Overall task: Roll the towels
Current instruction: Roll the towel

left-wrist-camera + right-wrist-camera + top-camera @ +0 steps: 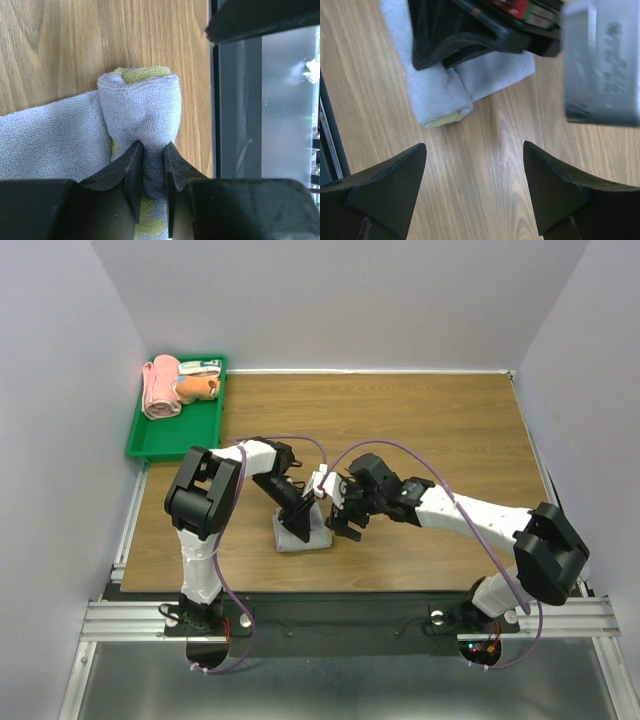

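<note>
Top view: green tray [170, 436] far left holds pink towel roll [160, 390], orange towel [196, 388]; grey-green towel [300, 535] on bench [450, 430], near centre.
Left wrist: left end effector [152, 167] clenched on towel's rolled end.
Right wrist: right end effector [475, 175] released, empty.

Far and right parts of brown wooden table [440, 430] bare: wide room for claw. In far left corner, green plastic tray [168, 436]: pink rolled towel [158, 390] and orange towel [195, 388] crowd its far end, near end bare. Near middle blocked by soft grey and yellow-green towel [300, 532], left claw [152, 150] pinched on its roll. Just beside, right claw [474, 145] spread wide over bare wood, nothing between. White walls [60, 360] close left, back, right sides.
</note>
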